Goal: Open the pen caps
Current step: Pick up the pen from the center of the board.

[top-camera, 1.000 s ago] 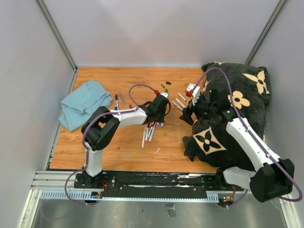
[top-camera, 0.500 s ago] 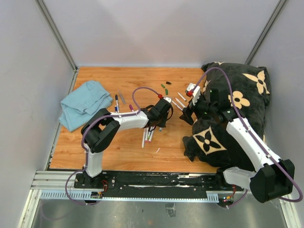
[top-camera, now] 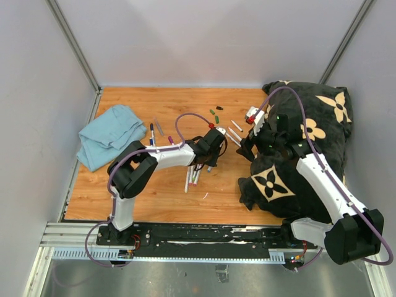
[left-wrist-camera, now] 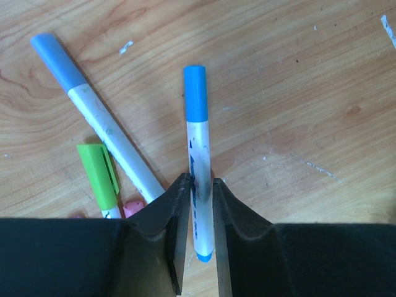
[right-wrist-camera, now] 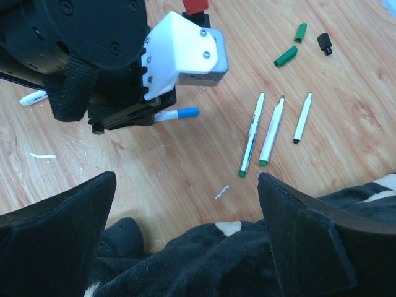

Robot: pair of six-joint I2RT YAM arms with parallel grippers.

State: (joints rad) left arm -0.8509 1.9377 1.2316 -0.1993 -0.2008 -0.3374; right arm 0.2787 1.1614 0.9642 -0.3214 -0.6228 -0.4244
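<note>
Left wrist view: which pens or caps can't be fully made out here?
- Green-capped pen: barrel cut off behind the left tool, which is open around a blue-capped pen.
- Pink cap: only a sliver shows above the tool.
- Pale-blue-capped pen: lower end hidden by the same tool.

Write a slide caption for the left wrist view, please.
The left fingers are open around the barrel of a white pen, its blue cap still on.

- Seeing a light blue cloth (top-camera: 108,133) lying rumpled on the left part of the wooden table (top-camera: 161,201).
- Seeing a black plush blanket (top-camera: 337,124) with cream flower prints bunching over the table's right side.
- Seeing three slim white pen barrels (right-wrist-camera: 272,130) lying side by side, just beside the blanket's edge.
- Seeing grey walls (top-camera: 204,37) enclosing the table.
</note>
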